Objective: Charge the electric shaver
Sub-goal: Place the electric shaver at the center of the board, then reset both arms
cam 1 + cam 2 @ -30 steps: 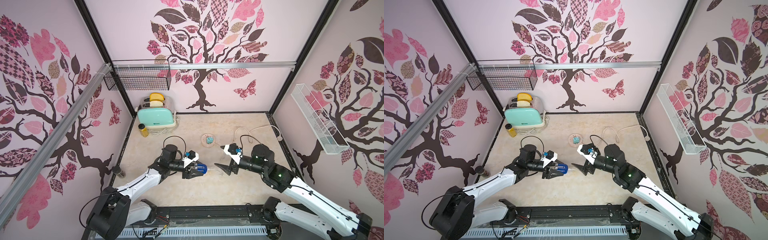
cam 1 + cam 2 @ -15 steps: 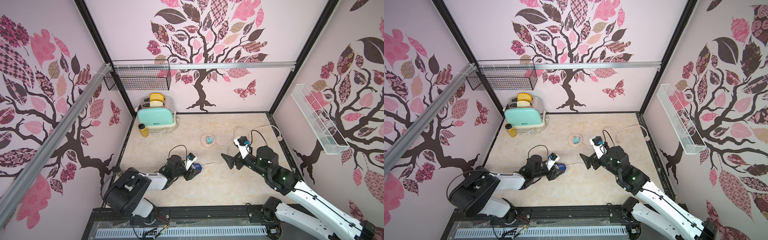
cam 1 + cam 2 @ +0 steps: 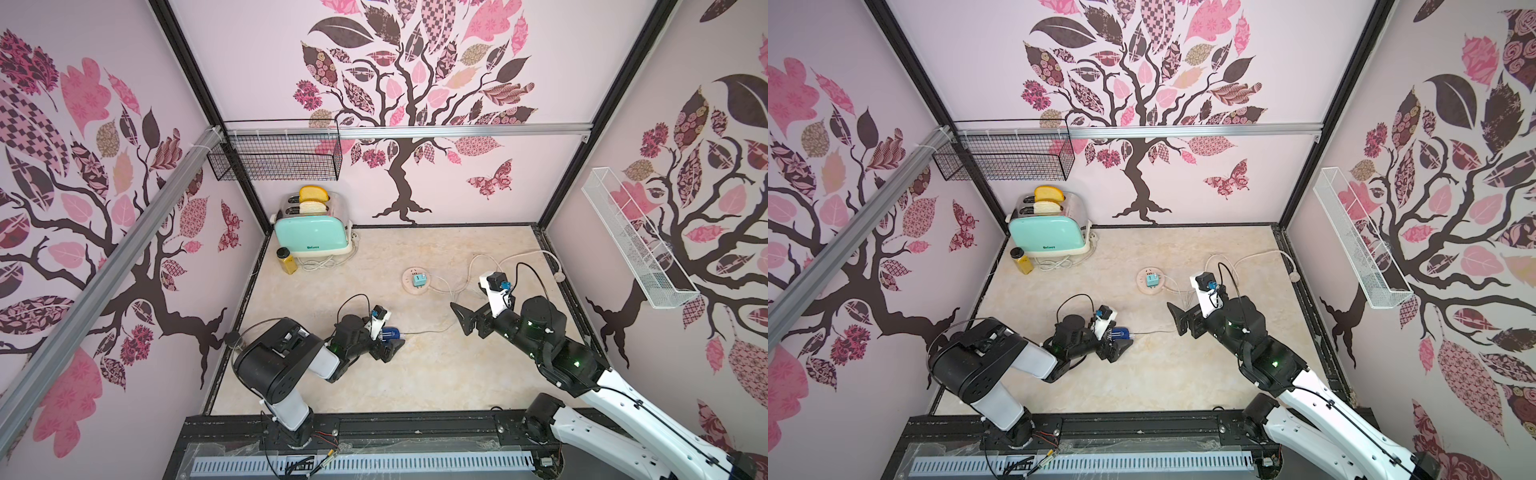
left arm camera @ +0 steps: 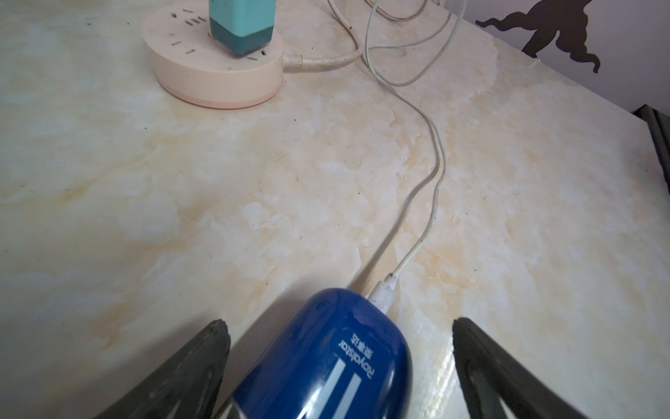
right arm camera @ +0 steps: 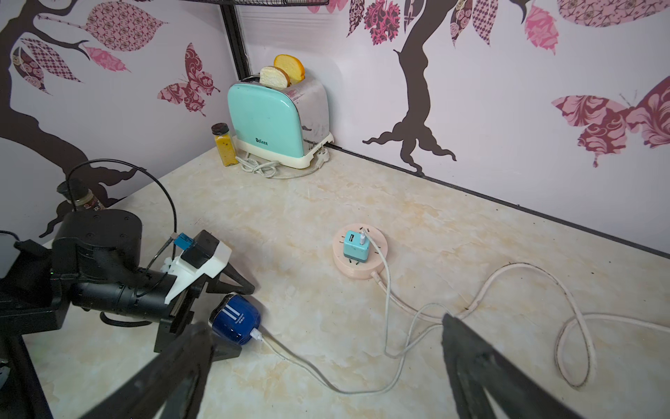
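The dark-blue electric shaver point(image 4: 326, 362) lies on the marble tabletop left of centre, seen in both top views point(image 3: 390, 333) point(image 3: 1121, 332). A white plug point(image 4: 380, 294) sits in its end. Its thin white cable point(image 5: 340, 391) runs to the teal adapter point(image 5: 357, 248) standing on the round pink socket hub point(image 5: 342, 266). My left gripper point(image 4: 339, 323) is open low over the table, its fingers point(image 4: 203, 362) on either side of the shaver with gaps on both sides. Off to the right, my right gripper point(image 3: 461, 320) hangs open and empty above the cable.
A mint toaster point(image 3: 309, 235) with bread and a yellow bottle point(image 3: 286, 260) stand in the back left corner. The hub's thick cord point(image 5: 573, 326) loops along the right side. A wire basket point(image 3: 274, 156) and a white rack point(image 3: 636, 237) hang on the walls.
My left arm brought the shaver down from mid-air onto the table and opened its jaws. My right gripper drew back to the right, away from the shaver.
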You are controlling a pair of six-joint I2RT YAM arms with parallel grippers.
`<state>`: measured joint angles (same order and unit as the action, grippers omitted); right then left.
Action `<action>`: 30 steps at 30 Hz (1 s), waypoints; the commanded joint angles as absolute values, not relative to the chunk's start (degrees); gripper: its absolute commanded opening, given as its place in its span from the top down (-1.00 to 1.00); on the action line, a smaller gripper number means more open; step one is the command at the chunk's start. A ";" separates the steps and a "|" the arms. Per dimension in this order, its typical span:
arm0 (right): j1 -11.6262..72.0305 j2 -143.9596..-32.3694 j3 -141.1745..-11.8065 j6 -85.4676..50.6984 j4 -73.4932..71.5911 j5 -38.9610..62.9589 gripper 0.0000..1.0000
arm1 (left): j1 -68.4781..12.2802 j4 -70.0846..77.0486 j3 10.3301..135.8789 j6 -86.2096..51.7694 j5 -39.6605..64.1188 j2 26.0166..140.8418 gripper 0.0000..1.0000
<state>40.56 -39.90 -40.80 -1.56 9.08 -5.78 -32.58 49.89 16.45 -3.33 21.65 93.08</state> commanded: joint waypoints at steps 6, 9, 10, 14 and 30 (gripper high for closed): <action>35.43 -40.56 -36.67 -5.09 5.64 -17.74 -0.99 | -32.61 17.66 24.99 -0.26 11.71 62.54 -0.96; 26.68 -40.90 -31.82 -9.24 -0.40 -19.46 -0.98 | -28.78 7.92 28.84 -0.18 -0.27 54.44 -0.97; 22.86 -41.21 -29.94 -11.23 -2.39 -19.60 -0.99 | -25.00 5.42 29.83 -1.39 -1.77 53.12 -0.97; 13.42 -43.67 -19.80 -13.01 -17.60 -19.98 -0.98 | -12.02 8.14 28.83 -2.59 -6.51 53.99 -0.96; 12.40 -81.81 -14.54 1.26 -63.76 -27.33 -0.99 | -3.52 48.29 21.20 -0.99 -17.54 85.50 -0.96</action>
<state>13.02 -79.61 -11.70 -2.63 -54.59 -28.23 -4.95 36.60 21.63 -1.06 -17.87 82.17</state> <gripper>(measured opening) 0.992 0.983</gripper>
